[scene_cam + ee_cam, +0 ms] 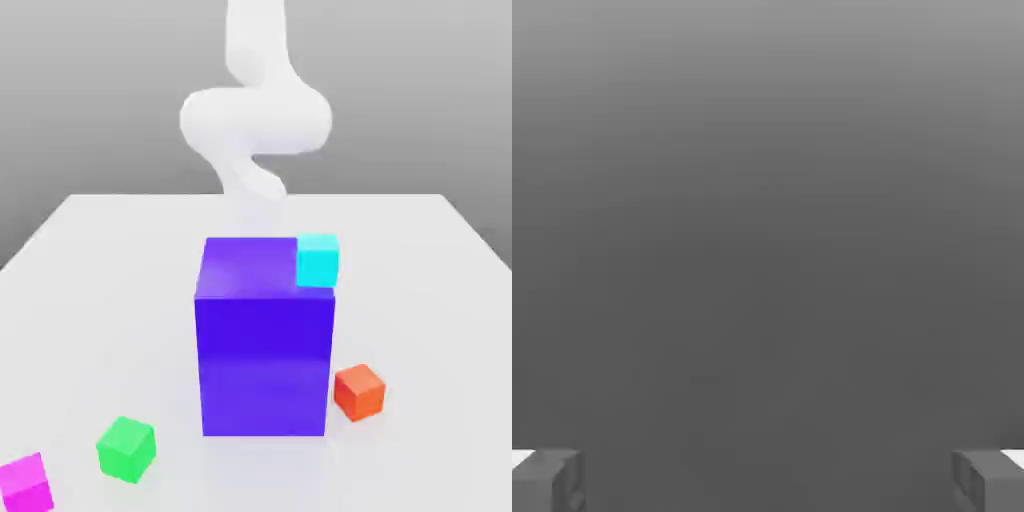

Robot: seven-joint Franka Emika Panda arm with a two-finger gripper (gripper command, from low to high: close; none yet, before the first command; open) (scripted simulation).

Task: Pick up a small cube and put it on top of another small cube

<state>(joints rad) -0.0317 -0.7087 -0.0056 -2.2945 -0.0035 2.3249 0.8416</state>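
The gripper (768,482) stands spread wide with nothing between its jaws: in the hand view the two grey fingertips (547,480) sit at opposite edges with bare grey background between them. In the exterior view a tall blue-violet block (264,340) stands mid-table on the white table (420,300), and behind it rises the white arm (255,110), whose lower part the block hides. Four small cubes lie about: a cyan cube (318,260) at the block's upper corner on the exterior view's right, an orange cube (359,391) just beside the block's base on that same side, a green cube (126,449) well apart toward the exterior view's left, and a magenta cube (25,484) cut off at the lower left corner. The cyan cube rests on the block's top, not behind it, further back on the table. Any of these cubes looks rigid, light and flat-faced, so it should handle easily; a hold across two opposite vertical faces, jaws squared to them and centred, seems best, since a skewed pinch on smooth sides could twist the cube. The orange one leaves little room for a finger on its block side.
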